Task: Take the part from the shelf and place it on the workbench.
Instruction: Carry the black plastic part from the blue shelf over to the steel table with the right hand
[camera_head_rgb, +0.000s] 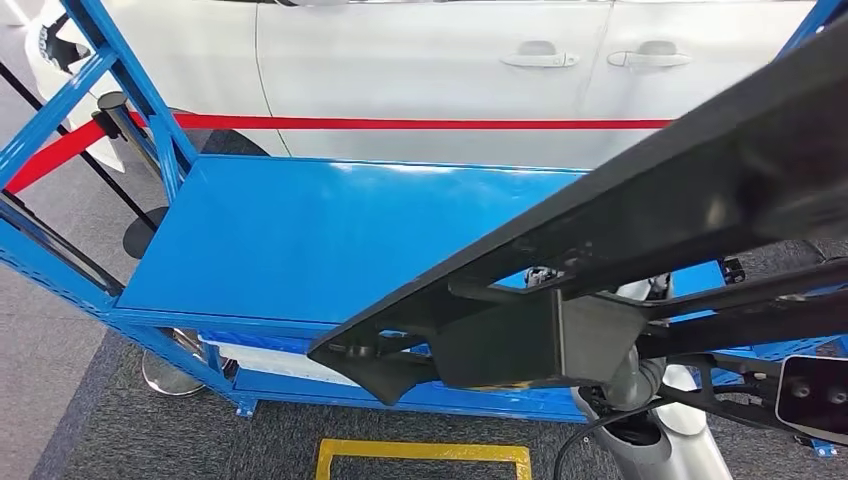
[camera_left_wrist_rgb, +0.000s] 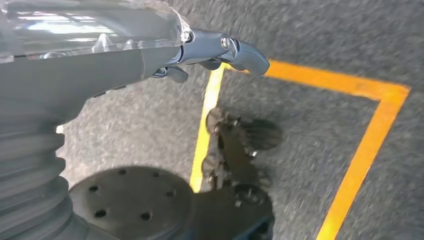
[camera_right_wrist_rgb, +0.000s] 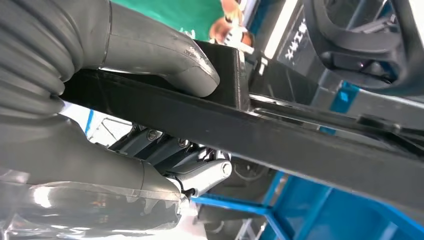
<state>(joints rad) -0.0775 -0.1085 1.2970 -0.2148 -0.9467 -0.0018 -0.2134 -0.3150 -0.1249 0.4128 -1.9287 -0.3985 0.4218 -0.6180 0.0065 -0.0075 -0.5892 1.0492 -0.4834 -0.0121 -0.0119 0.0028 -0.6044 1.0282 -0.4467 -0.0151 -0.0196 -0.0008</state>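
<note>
Over the blue metal shelf (camera_head_rgb: 330, 235), the long black angular plastic part (camera_head_rgb: 560, 270) hangs slantwise in the air, its pointed end low and near the shelf's front edge, its other end rising up and off to the right. The right hand (camera_right_wrist_rgb: 150, 100) is clamped on it: the thick grey thumb (camera_right_wrist_rgb: 165, 55) presses down on one face of the black bar while the darker fingers (camera_right_wrist_rgb: 190, 160) curl against the opposite face, so the part sits squarely in the grip. The silver right arm (camera_head_rgb: 660, 430) comes up underneath it. The left hand (camera_left_wrist_rgb: 215, 52) hangs low over the grey carpeted floor (camera_left_wrist_rgb: 310, 40), fingers loosely apart, holding nothing, just above a yellow line (camera_left_wrist_rgb: 360, 145) marked on the floor. Behind the shelf stands a white car (camera_head_rgb: 450, 70) with a red barrier belt (camera_head_rgb: 400, 123) stretched in front of it.
</note>
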